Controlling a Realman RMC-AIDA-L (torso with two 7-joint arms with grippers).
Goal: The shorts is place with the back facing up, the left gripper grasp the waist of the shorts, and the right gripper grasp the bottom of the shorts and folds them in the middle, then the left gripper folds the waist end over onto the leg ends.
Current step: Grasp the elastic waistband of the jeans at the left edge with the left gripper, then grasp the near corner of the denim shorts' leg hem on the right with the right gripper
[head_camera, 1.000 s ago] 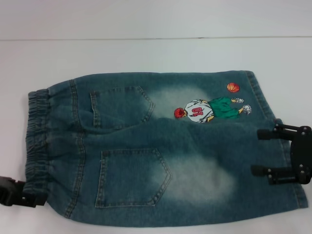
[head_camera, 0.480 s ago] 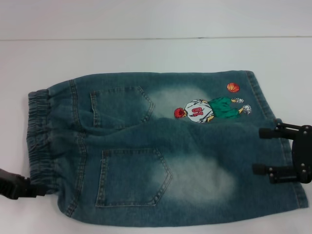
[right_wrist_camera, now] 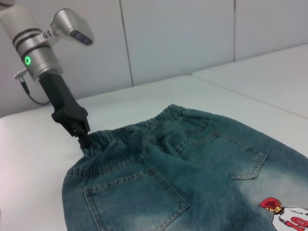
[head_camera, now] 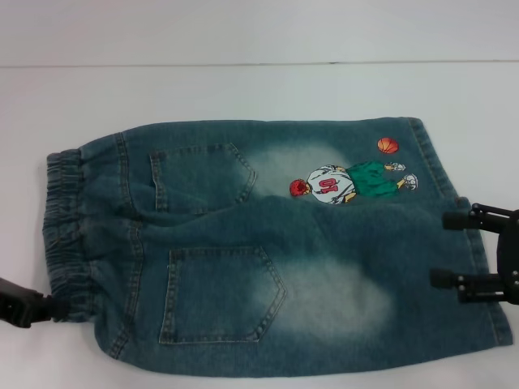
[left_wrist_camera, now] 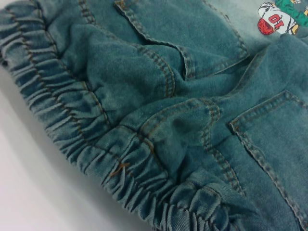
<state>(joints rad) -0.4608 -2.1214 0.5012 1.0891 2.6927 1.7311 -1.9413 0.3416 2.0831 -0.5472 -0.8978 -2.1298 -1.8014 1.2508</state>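
Denim, faded blue-green, covers most of the white table (head_camera: 259,89): the shorts (head_camera: 268,251) lie flat, back side up, with two patch pockets and an embroidered basketball-player cartoon (head_camera: 349,182) in view. At nine o'clock of the garment sits the waist of the shorts (head_camera: 65,235), a gathered elastic band. The left gripper (head_camera: 49,308), a black claw, meets the near corner of that band at about eight o'clock; the right wrist view shows its tip buried in the ruffles, though whether it pinches the cloth or merely touches it I cannot tell. At three to four o'clock the right gripper (head_camera: 450,250), also black, holds its two fingers spread apart over the bottom of the shorts (head_camera: 478,243), the near leg hem, nothing caught between them.

I judge this the grasping step, with the lengthwise fold not begun. Next, the right claw should press together on the hem, the left needs a sure hold on the band, and then both should lift together and carry the near edge over toward twelve o'clock.
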